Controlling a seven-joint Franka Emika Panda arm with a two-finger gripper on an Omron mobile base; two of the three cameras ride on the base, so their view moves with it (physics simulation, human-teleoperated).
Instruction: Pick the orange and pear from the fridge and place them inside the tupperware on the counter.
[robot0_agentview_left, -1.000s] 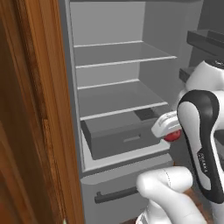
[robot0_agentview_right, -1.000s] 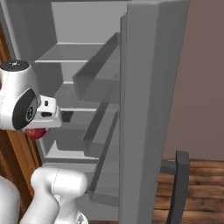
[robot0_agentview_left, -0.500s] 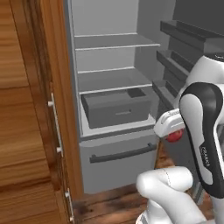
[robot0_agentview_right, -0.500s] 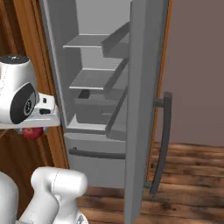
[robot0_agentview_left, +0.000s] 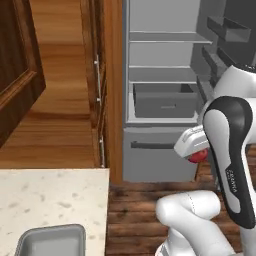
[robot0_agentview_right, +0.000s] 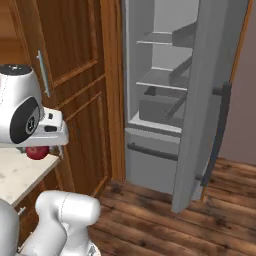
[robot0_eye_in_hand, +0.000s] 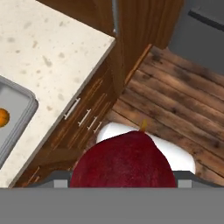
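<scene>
Hand view, dark red roundish pear, tiny yellow stem

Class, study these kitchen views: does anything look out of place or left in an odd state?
Only the fridge: its door stands wide open, unattended, with the robot away from it. The pear is in the gripper, and the orange lies in the tupperware.

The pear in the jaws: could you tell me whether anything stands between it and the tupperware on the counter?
Nothing visible does. The pear hangs over the wooden floor beside the counter; bare countertop lies between it and the tupperware, which already holds the orange.
</scene>
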